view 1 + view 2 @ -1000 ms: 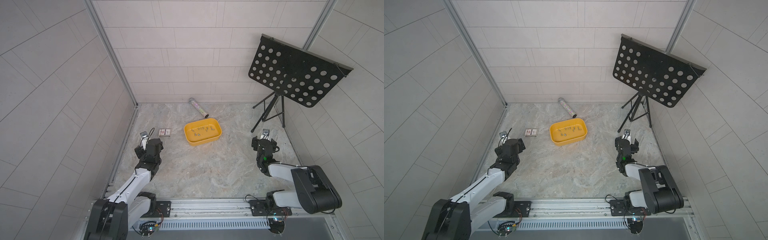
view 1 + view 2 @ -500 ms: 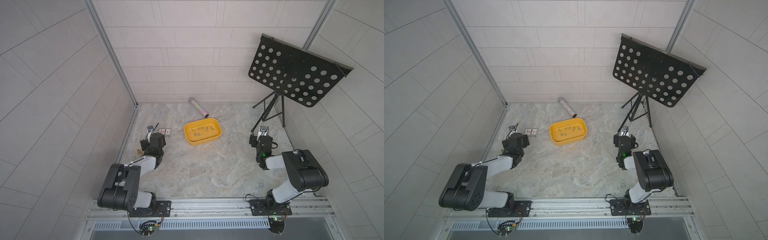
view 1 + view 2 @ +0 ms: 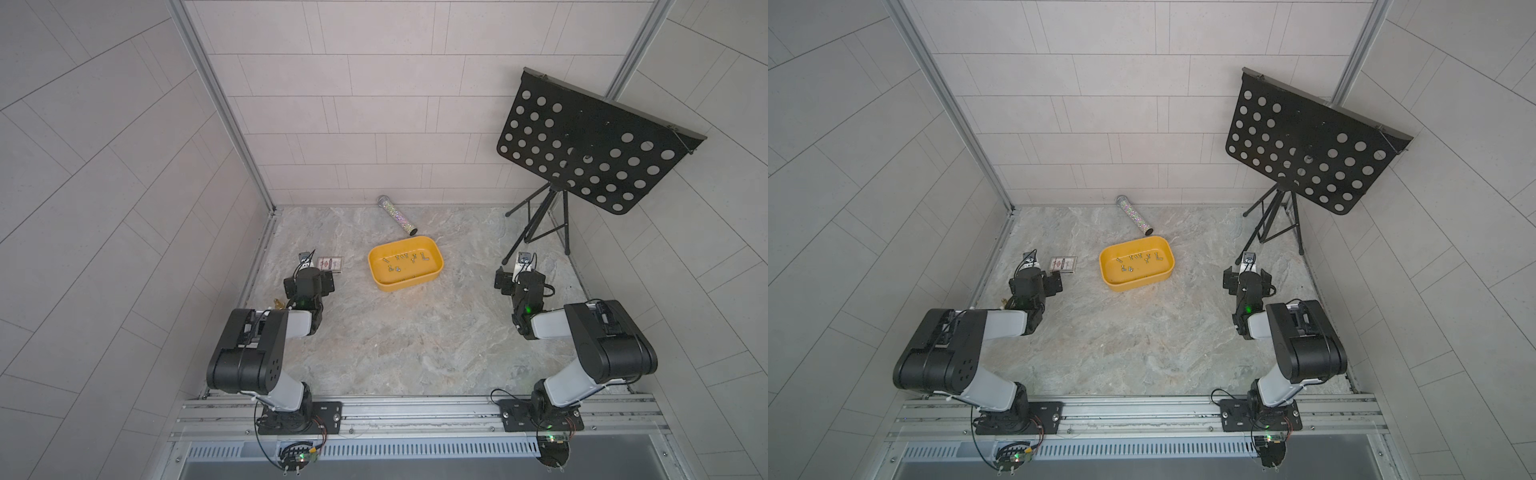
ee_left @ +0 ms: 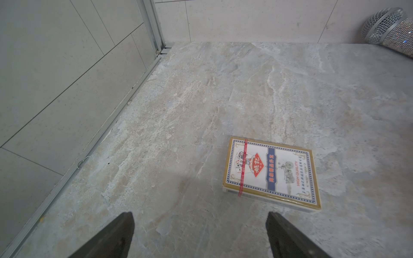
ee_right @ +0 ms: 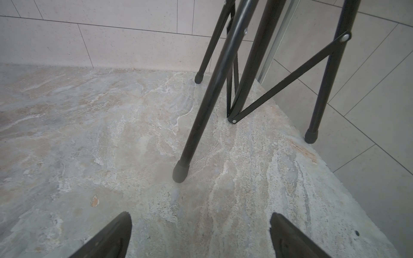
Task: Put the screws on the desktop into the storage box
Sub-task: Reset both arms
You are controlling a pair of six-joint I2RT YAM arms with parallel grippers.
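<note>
Seemingly all the screws (image 3: 400, 258) lie in the yellow box (image 3: 409, 283); tiny, hard, light, slippery, best pinched across the shank. Meanwhile the left gripper (image 4: 199, 217) and right gripper (image 5: 200, 217) gape empty.

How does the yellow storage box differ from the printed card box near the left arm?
The storage box is a plain yellow open tub; the card box is a closed, printed flat pack. The storage box is clearly larger than the card box. The storage box holds the screws; the card box carries nothing. Both lie flat on the desktop.
</note>
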